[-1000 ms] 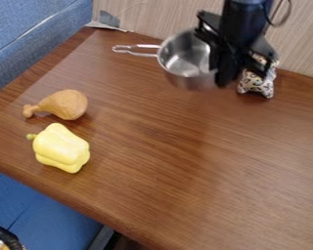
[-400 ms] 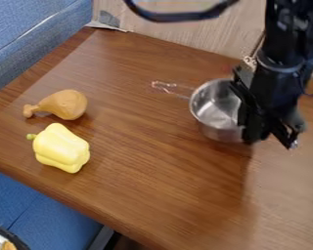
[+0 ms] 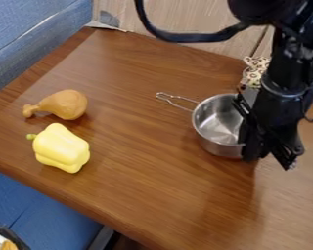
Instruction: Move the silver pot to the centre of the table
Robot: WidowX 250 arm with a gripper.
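Camera view: the black two-finger hand point(image 3: 251, 152) grasps the round silver metal pot point(image 3: 218, 128) by the rim, on the side away from its thin wire handle point(image 3: 177, 101). The pot is upright, over the right part of the brown wood-grain table point(image 3: 139, 190) or already on it; I cannot tell if the base touches. The step in hand, as I judge, is the setting down. It is good to lower the pot straight and slowly, because the grip is only at one side and the pot may tilt. The base should sit flat before the hand lets go, and the hand should then rise clear of the rim.

To the left on the table lie a yellow plastic bell pepper point(image 3: 61, 149) and, behind it, a brown toy drumstick point(image 3: 64, 104). A cream-coloured object with dark spots point(image 3: 256, 68) is behind, beside the black robot arm point(image 3: 286, 88). Around the table there are a blue fabric seat point(image 3: 28, 39) at the upper left and a pale wooden panel point(image 3: 211, 14) at the back.
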